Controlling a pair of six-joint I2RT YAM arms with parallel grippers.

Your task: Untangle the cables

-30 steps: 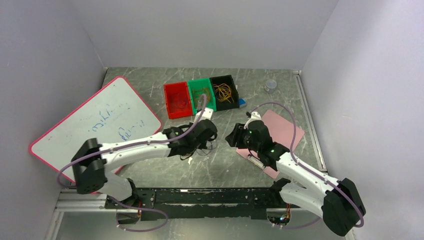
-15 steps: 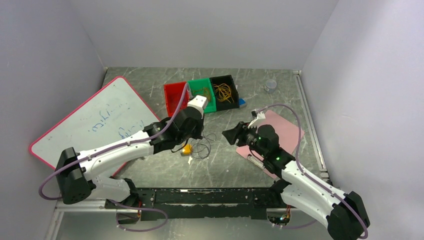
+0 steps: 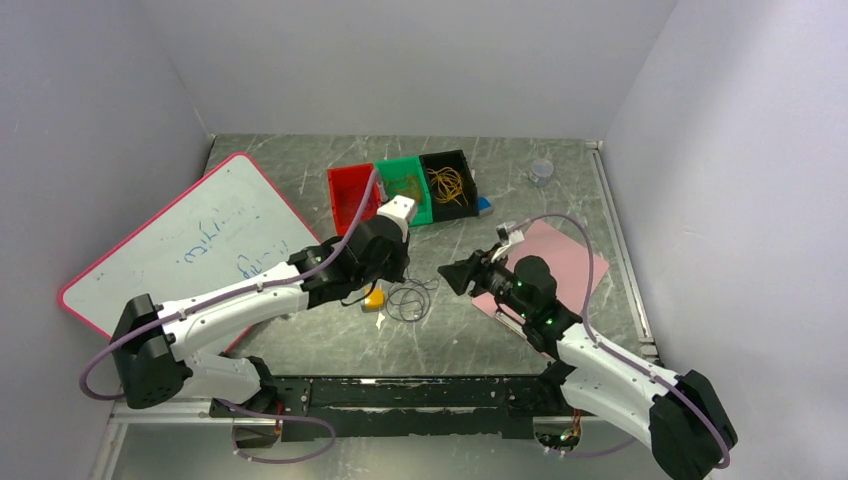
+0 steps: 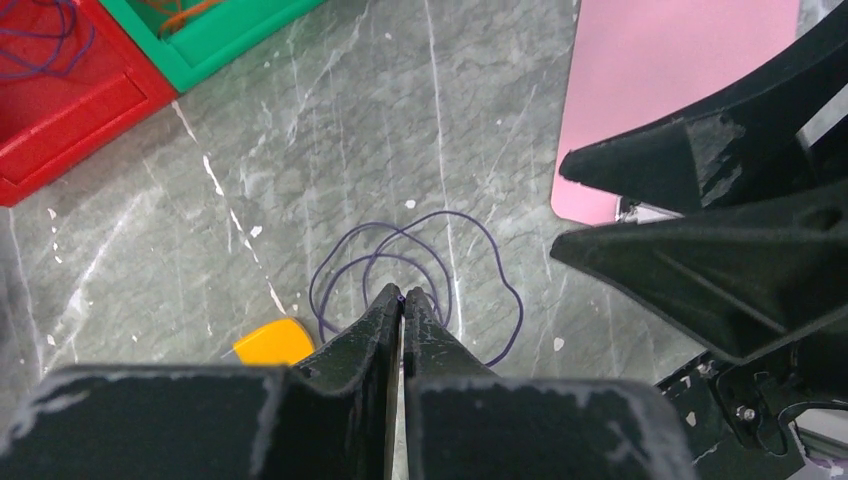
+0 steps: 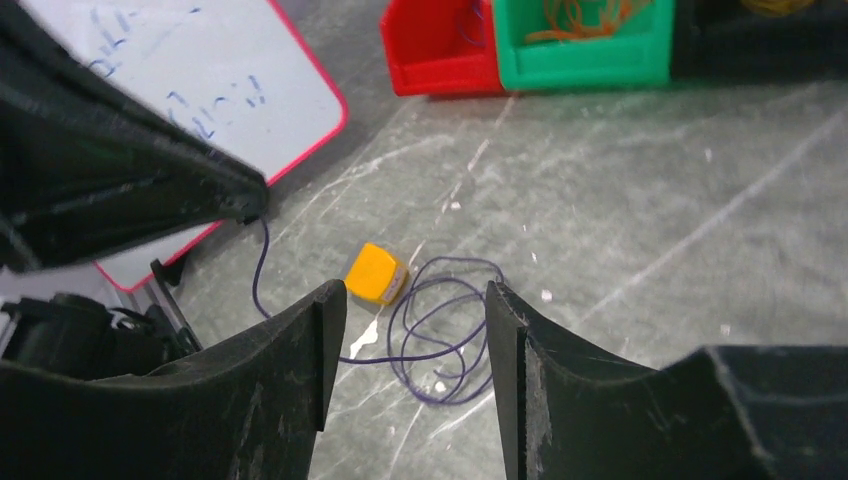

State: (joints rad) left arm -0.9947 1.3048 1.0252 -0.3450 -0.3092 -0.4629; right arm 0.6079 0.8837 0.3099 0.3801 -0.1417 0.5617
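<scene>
The left gripper [image 4: 402, 300], jaws pinching the cable [image 5: 440, 320], is pulling back, uncovering its loops just beside the yellow block [image 5: 377, 273]. The right gripper [image 5: 415, 290], jaws spread, is coming for a second grip.

A thin purple cable [image 4: 436, 213] lies in loose overlapping loops on the grey tabletop [image 4: 300, 150], just beside a small yellow block [image 4: 272, 343]. One strand rises into the closed left hand [image 4: 402, 300]. More cables sit apart: yellow-orange coils [image 3: 446, 184] in the black bin [image 3: 472, 192], orange strands [image 5: 580, 15] in the green bin [image 5: 590, 62], purple strands [image 4: 40, 35] in the red bin [image 4: 80, 110].
</scene>
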